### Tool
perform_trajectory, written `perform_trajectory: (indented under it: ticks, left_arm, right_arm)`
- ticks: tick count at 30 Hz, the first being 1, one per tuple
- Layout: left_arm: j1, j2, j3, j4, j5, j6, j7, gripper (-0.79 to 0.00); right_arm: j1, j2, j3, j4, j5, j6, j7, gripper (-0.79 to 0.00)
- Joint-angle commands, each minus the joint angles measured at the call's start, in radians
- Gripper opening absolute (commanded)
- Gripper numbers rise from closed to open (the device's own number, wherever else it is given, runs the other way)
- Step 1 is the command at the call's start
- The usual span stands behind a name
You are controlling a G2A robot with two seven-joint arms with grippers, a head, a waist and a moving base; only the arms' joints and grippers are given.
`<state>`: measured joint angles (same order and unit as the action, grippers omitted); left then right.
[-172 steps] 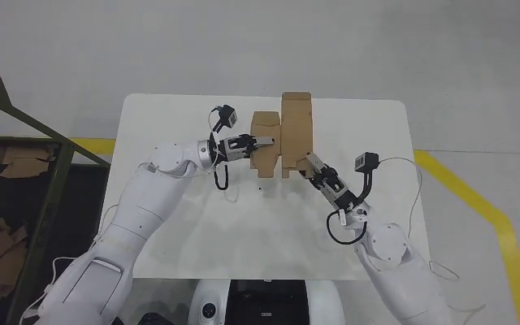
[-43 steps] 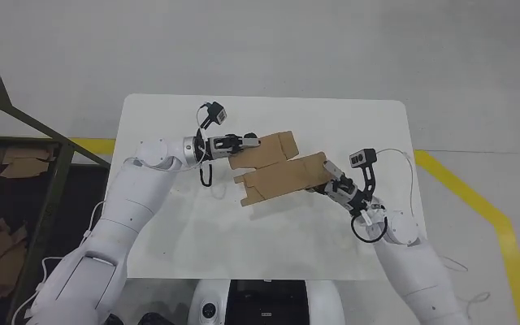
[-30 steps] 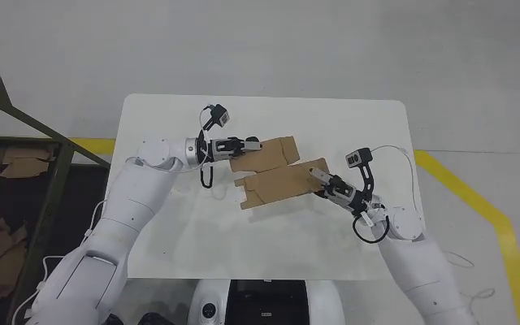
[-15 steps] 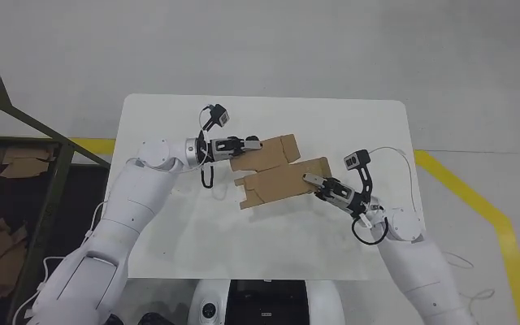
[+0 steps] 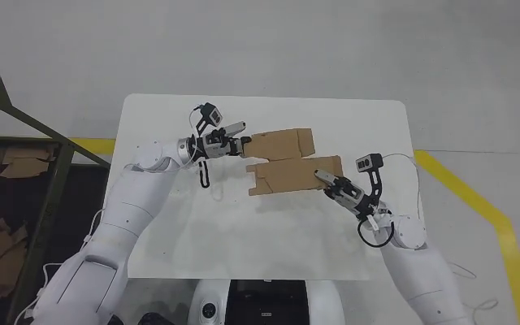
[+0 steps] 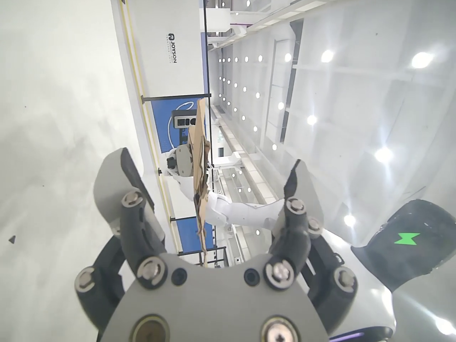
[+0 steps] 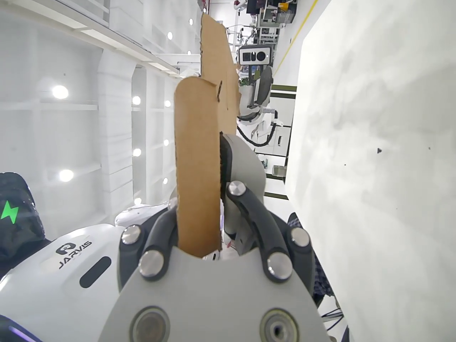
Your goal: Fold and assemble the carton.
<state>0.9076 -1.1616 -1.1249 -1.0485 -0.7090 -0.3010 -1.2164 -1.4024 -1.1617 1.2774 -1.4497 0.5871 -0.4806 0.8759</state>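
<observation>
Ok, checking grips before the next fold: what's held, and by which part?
The right gripper clamps the carton by its end flap on that arm's side. The left gripper is open, holding nothing.

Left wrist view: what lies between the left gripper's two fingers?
The carton, seen edge-on, stands in the gap of the open left gripper, touching neither finger; the left wrist view shows it.
</observation>
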Motion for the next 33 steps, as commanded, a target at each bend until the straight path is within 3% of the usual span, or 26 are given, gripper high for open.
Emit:
perform_trajectory:
  ticks: [1,17,33]
  left_arm:
    - [0.002,0.0,0.001,0.0,-0.004,0.011,-0.009,0.0]
    - [-0.012,-0.018,0.042,-0.023,-0.001,0.032,-0.013,0.0]
    - [-0.022,-0.017,0.022,-0.047,0.011,0.046,-0.024,0.0]
  right_arm:
    - [-0.012,0.001,0.009,-0.004,-0.007,-0.005,-0.014,-0.785]
    - [-0.057,0.008,0.036,-0.01,-0.057,0.008,-0.059,-0.785]
    - [-0.057,0.006,0.029,-0.024,-0.136,0.015,-0.128,-0.785]
